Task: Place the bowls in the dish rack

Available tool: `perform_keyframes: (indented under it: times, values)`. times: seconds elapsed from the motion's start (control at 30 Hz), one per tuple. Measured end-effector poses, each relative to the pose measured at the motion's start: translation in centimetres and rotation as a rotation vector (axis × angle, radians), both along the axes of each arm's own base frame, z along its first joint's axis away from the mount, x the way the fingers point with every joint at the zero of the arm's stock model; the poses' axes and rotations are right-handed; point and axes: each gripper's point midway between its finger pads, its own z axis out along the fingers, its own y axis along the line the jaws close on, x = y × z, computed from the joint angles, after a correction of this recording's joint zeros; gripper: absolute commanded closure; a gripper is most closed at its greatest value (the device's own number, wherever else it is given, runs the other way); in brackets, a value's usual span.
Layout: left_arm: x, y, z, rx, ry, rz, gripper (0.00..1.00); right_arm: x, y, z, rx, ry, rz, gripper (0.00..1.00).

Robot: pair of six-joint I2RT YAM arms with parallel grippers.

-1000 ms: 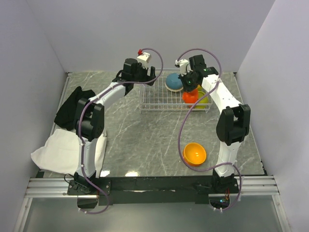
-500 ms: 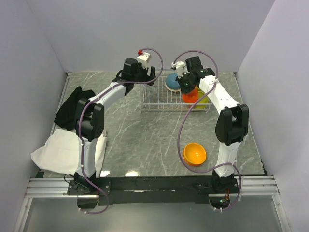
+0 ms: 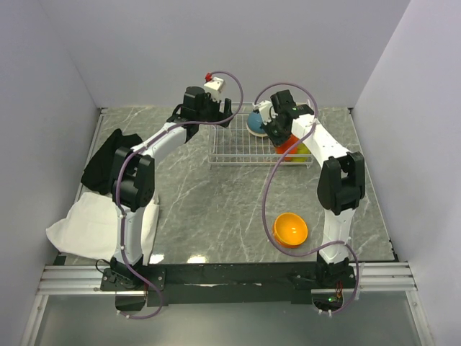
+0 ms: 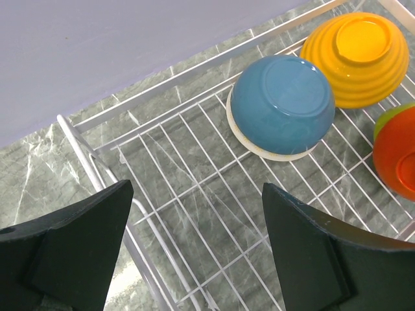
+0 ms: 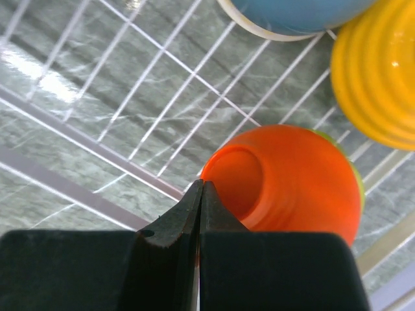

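Big grey marble table, walled on the left, far and right sides, and both arms reach to the far end. The dish rack sits there, its long side running along the back wall, with a strip of marble showing behind its far rail. Over on the left edge, a white cloth hangs off the near corner, with a black cloth just beyond it.

Now the rack itself: its left half is bare wire grid, and all the bowls crowd the right end. The teal-blue bowl lies upside down with a white rim peeking out beneath it. Just beside it, in the far right corner, is an upturned yellow-orange bowl. Nearer the front rail sits an orange-red bowl, base up, with a lime green bowl showing under it. One orange bowl sits upright out on the table, well apart from the rack, with bare marble between them.

The left gripper hovers above the rack's left end, its jaws nearly fully open and gripping nothing. The right gripper has its jaws pinched fully together with nothing between them, its tips right at the edge of the orange-red bowl's foot ring, by the rack's front rail. Whether they touch the bowl, I can't tell.
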Motion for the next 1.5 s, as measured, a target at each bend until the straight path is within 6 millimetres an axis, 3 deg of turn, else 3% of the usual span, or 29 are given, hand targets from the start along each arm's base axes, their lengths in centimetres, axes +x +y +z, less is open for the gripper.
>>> perform_keyframes:
  times: [0.3,0.93,1.37,1.5]
  values:
    - [-0.1,-0.2,0.0,-0.009,0.006,-0.008,0.12,0.2,-2.2,-0.1,-0.065,-0.027,-0.044,1.00]
    - [-1.7,-2.6,-0.5,-0.017,0.027,-0.054,0.12,0.5,-9.4,0.9,-0.164,-0.074,-0.192,1.00]
    - [-2.8,-3.1,-0.6,-0.009,0.033,-0.070,0.11,0.7,-9.7,1.5,-0.157,-0.085,-0.198,1.00]
    - [-3.5,-2.1,1.1,0.002,0.016,-0.067,0.09,0.6,-8.9,4.3,-0.097,-0.147,-0.191,0.75]
